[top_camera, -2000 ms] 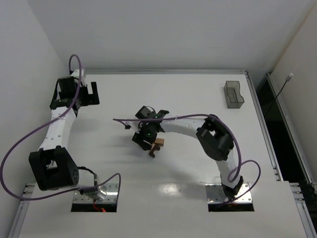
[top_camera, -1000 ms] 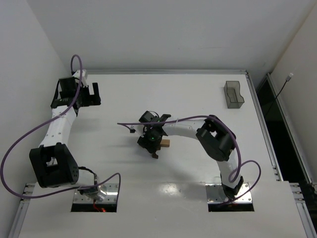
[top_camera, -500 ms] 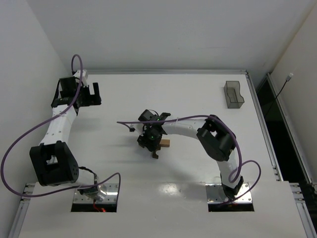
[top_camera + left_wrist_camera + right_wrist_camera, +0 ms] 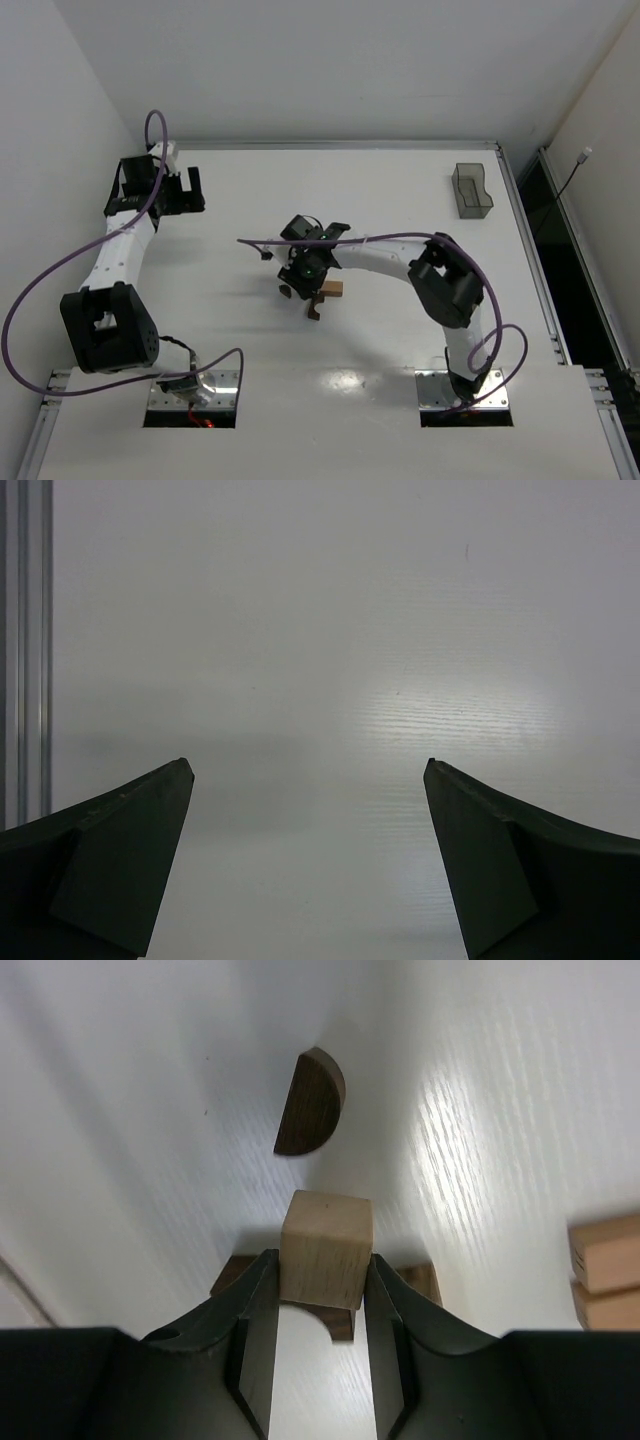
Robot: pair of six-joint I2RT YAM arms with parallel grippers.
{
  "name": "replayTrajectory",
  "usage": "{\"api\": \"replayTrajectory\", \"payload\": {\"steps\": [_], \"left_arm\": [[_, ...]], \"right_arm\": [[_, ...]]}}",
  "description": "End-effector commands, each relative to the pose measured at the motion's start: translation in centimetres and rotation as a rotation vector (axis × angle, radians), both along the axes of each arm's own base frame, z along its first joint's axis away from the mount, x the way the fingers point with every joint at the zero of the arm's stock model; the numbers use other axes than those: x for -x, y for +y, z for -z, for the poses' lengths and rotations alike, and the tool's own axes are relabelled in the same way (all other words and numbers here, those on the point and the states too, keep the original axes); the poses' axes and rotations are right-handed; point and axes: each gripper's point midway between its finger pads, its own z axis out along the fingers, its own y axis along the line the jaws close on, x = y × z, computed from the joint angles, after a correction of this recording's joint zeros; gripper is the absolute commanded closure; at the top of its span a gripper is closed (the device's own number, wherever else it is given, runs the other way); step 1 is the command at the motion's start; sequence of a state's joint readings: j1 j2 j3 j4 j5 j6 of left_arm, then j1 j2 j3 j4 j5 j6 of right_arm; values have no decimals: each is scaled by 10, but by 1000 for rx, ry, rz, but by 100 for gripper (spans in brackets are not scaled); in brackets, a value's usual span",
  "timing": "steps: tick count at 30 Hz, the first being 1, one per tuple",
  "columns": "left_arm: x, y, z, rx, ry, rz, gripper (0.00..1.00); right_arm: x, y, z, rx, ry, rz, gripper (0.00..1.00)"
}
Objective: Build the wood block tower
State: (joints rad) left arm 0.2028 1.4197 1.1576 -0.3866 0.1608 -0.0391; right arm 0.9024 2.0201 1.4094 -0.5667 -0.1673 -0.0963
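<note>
We find the right pincer (image 4: 320, 1260) near the middle of the table (image 4: 400, 180), pointing down. In its wrist view its two dark fingers (image 4: 250, 1310) press against opposite sides of a light tan cube (image 4: 327, 1248), so it is pinching that cube. Just beneath the cube lies a dark brown piece (image 4: 305, 1315) with a curved cut in its edge. Its corners stick out past both fingers. We cannot tell whether the cube rests on it or hangs just above it.

At 12 o'clock from the cube in that view, a dark brown half-round piece (image 4: 310, 1102) lies flat on the table, apart from the cube. At 3 o'clock, at the frame's edge, we see two tan blocks (image 4: 605, 1270), lying side by side, only partly in view. From above, this whole cluster of wooden pieces sits close around the right pincer, the tan wood showing at about 4 o'clock from it.

The left pincer (image 4: 308, 770) hangs over the table's 10 o'clock area, well apart from the blocks. Its fingers are spread wide with only bare white table between them, and it holds nothing.

A grey translucent tray (image 4: 471, 190) stands alone toward the table's 1 o'clock corner, far from both arms.
</note>
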Motion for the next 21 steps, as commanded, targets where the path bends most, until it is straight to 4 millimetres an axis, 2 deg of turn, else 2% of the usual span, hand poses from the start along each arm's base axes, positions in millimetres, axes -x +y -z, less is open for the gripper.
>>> {"api": "replayTrajectory", "payload": {"steps": [1, 3, 5, 6, 7, 9, 10, 13, 16, 19, 20, 21], "left_arm": [[-9, -8, -15, 6, -55, 21, 0], [-9, -9, -12, -5, -50, 15, 0], [-11, -14, -14, 1, -61, 21, 0], [-11, -18, -6, 5, -43, 31, 0], [-11, -22, -6, 5, -43, 42, 0], [-14, -21, -4, 8, -43, 28, 0], [-14, -26, -4, 17, -43, 34, 0], [-15, -28, -4, 10, -42, 34, 0], [-15, -26, -4, 4, -41, 25, 0], [-13, -23, -2, -6, -29, 9, 0], [-12, -23, -4, -13, -27, 14, 0], [-12, -21, -4, -20, -27, 6, 0]], "right_arm": [[-12, -3, -56, -102, -71, 31, 100], [-19, -22, -66, -78, -92, 85, 100], [-26, -46, -61, -21, -111, 175, 100], [-32, -56, -67, -31, -111, 257, 100], [-33, -65, -65, -24, -102, 305, 100], [-39, -75, -67, -41, -65, 452, 100], [-43, -79, -67, -29, -81, 509, 100], [-54, -89, -68, 8, -94, 719, 100], [-63, -88, -66, 1, -75, 853, 100], [-71, -80, -61, 9, -51, 916, 100], [-77, -81, -65, 18, -55, 940, 100], [-79, -82, -58, 40, -49, 956, 100]]}}
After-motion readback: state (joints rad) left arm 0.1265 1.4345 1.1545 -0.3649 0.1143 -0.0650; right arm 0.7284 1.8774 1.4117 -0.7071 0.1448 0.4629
